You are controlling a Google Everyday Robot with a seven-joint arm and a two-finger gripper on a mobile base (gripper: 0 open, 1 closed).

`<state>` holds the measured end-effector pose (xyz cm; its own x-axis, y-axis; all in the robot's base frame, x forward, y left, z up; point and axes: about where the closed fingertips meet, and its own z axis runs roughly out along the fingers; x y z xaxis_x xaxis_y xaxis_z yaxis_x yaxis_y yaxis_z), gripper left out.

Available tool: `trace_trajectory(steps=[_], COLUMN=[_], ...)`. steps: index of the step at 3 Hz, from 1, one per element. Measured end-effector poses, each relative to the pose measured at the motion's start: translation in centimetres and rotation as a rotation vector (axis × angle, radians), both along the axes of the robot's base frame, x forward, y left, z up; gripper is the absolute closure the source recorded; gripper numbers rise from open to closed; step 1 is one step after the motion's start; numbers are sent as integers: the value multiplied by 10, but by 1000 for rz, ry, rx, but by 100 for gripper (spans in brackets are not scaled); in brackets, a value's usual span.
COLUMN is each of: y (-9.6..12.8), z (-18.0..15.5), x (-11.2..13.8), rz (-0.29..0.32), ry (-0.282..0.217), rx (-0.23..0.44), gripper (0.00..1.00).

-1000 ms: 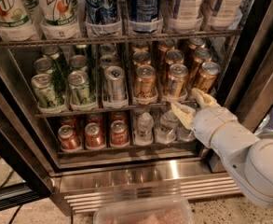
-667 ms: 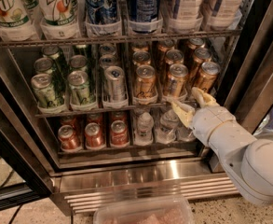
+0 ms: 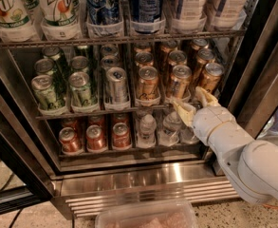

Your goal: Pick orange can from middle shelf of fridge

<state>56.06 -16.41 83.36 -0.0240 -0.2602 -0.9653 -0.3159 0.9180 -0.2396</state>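
Several orange cans stand in rows on the right half of the middle shelf [image 3: 100, 110] of the fridge [image 3: 143, 179], in clear trays. The front ones are at the centre [image 3: 147, 82], centre-right [image 3: 179, 81] and far right [image 3: 210, 79]. My gripper [image 3: 194, 103] reaches in from the lower right on a white arm. Its two cream fingers are spread apart, open and empty, just below and in front of the centre-right front orange can, level with the shelf's front rail. One finger [image 3: 182, 111] points left, the other finger [image 3: 204, 97] points up toward that can.
Green-and-white cans [image 3: 81, 88] and a silver can [image 3: 115, 83] fill the shelf's left. Tall bottles [image 3: 58, 6] stand on the rack above. Red cans [image 3: 96, 137] and small water bottles [image 3: 147, 127] stand below. The dark door frame [image 3: 259, 56] is close on the right. A clear tub [image 3: 145, 217] lies on the floor.
The gripper has edged slightly up and toward the centre-right front orange can; the cans have not moved.
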Motion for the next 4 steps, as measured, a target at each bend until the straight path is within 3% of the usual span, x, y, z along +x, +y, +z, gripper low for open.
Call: trace_trajectory(steps=[1, 2, 4], y=[23, 23, 23], z=[2, -2, -2], x=[56, 60, 60], rz=[8, 9, 9], ry=[-56, -48, -48], rx=[43, 42, 42], gripper=[46, 49, 91])
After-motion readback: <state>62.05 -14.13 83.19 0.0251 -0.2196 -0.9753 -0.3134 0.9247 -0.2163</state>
